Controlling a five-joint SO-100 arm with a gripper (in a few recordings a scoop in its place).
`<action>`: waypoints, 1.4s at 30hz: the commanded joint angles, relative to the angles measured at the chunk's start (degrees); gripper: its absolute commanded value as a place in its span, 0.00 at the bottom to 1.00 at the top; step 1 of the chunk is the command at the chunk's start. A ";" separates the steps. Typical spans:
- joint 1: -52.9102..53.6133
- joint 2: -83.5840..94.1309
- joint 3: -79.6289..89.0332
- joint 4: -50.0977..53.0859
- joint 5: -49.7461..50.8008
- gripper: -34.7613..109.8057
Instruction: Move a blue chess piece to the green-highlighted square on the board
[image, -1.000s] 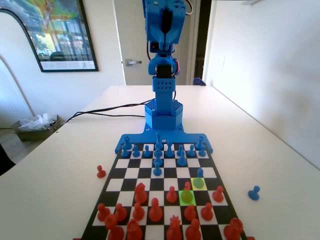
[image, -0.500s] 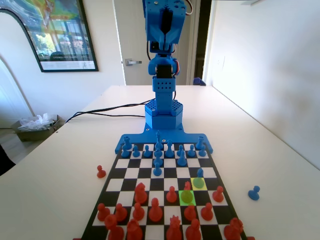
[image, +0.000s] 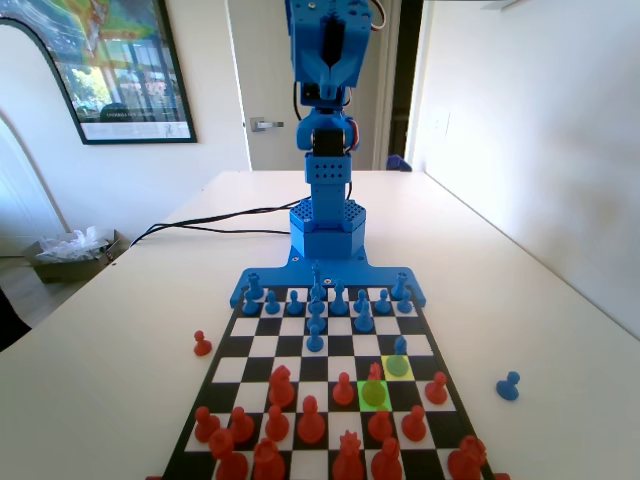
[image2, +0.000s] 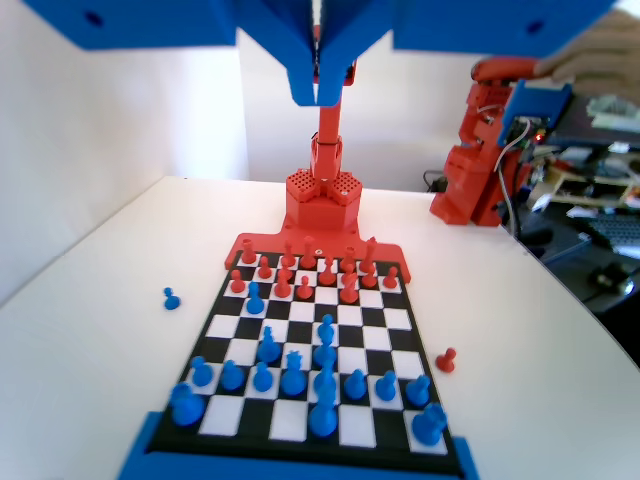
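A blue bishop (image: 399, 349) stands on the yellow-tinted square (image: 388, 374) of the board (image: 265, 347); the wrist view shows it as the forward blue bishop (image2: 255, 297). The green-highlighted square (image: 364, 403) lies diagonally nearer the camera and to the left, with a red piece (image: 375, 376) standing on it. My gripper (image2: 318, 92) hangs high above the board at the arm's end, jaws pressed together with nothing between them. The blue arm (image: 328, 60) stands folded upright at the far end of the fixed view.
A blue pawn (image: 508, 385) lies off the board on the table at the right of the fixed view, seen at the left in the wrist view (image2: 171, 298). A red pawn (image: 202, 343) stands off the board's left side. Red pieces crowd the near rows.
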 joint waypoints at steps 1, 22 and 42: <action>-1.76 -7.21 -10.90 3.08 3.52 0.26; 0.26 -47.72 -18.63 -8.79 15.82 0.28; -5.27 -72.95 -19.51 -24.43 13.10 0.29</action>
